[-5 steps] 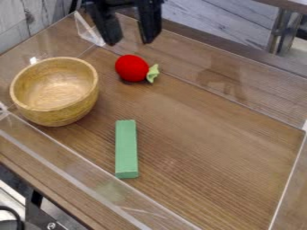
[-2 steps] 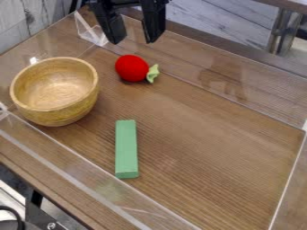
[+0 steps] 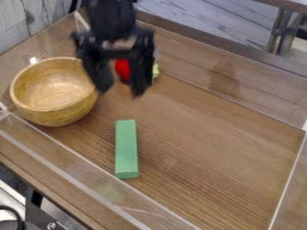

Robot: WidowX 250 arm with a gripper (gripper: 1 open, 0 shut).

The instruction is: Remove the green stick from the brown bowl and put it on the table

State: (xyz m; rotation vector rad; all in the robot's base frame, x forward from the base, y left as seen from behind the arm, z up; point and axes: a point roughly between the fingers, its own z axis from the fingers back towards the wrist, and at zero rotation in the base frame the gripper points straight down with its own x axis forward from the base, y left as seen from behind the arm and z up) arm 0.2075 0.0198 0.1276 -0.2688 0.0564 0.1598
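While the green stick point(image 3: 127, 149) lies on the bench point(image 3: 222, 135), open jaws hang near it

Where the arm point(image 3: 120, 20) comes in from the top of the view, its blurred jaws stand open, spread between the brown bowl point(image 3: 50, 106) and the bench's middle; they appear to hold nothing. The stick lies flat outside the bowl, its long edges running roughly up and down the view, with a bare strip of wood between it and the bowl's rim. Its lower end points toward the near edge. On its right, open wood stretches broadly to the clear wall point(image 3: 288, 193). The left is tighter: the bowl sits close to the bench's left edge. Beyond the jaws, the red toy point(image 3: 122, 68) is partly hidden by the arm.
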